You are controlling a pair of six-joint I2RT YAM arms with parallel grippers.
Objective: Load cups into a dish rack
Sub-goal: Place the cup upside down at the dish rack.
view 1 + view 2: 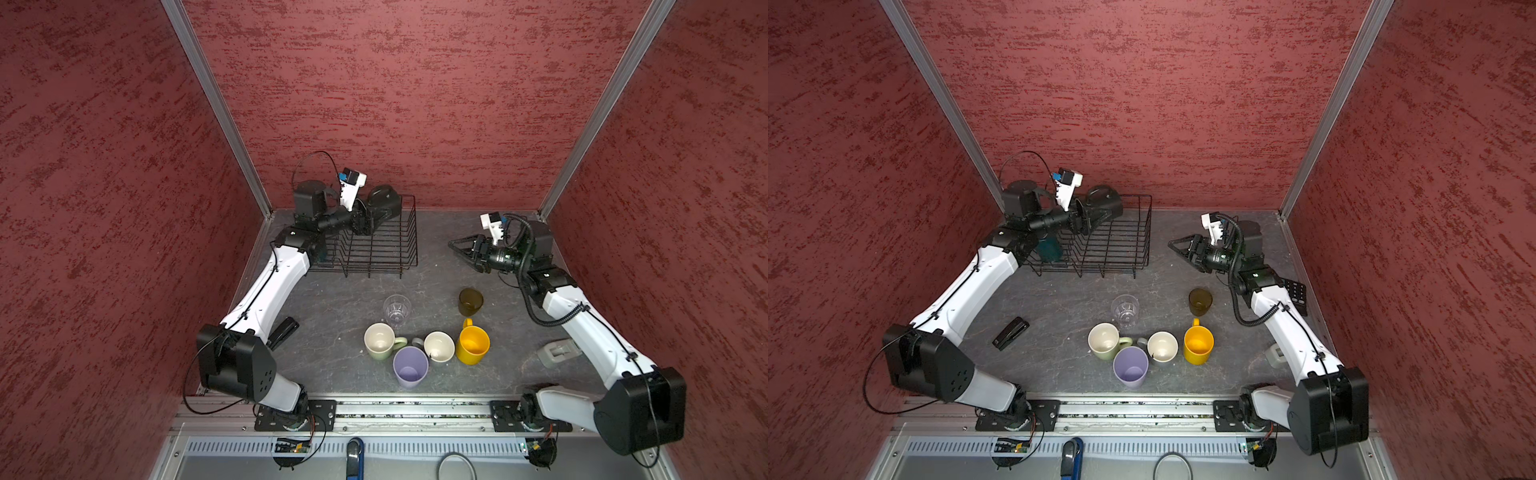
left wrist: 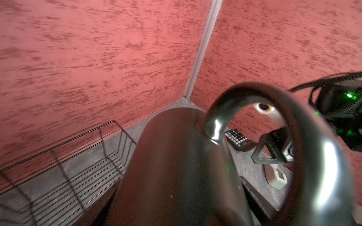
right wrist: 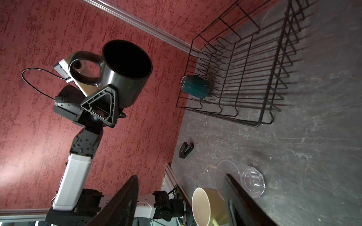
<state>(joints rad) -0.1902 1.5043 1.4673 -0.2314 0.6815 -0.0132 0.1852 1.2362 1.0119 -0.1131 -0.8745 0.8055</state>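
My left tool (image 3: 112, 97) is clamped on the black mug (image 3: 125, 82). One finger lies flat along the outer wall near the base and the other is hidden behind the body. The mug hangs in the air over the right half of the rack (image 1: 415, 232), tipped on its side, with its handle on top and its mouth turned towards my right arm. It touches no wire.

My right tool (image 1: 462, 251) hovers above the counter (image 1: 332, 299), just to the right of the rack, with its jaws spread wide and nothing between them.

One teal mug (image 3: 194, 86) lies on its side in the rack among the prongs. The other six cups stand mouth up on the counter, well short of the rack:
- a clear glass (image 1: 397, 309)
- an amber tumbler (image 1: 470, 301)
- a green mug (image 1: 380, 340)
- a lilac tumbler (image 1: 410, 368)
- a grey mug (image 1: 439, 347)
- a yellow mug (image 1: 473, 345)

I judge the black mug to be stiff and fairly heavy, with a glossy, slippery skin, and likely to chip if dropped onto the wire. Gripping across the body suits it better than the thin handle loop, and it should go down low before I let go.

The clear glass looks the most fragile and slick, so I would take it across its ribbed wall. The green, lilac and grey cups crowd together, leaving little room for my fingers.
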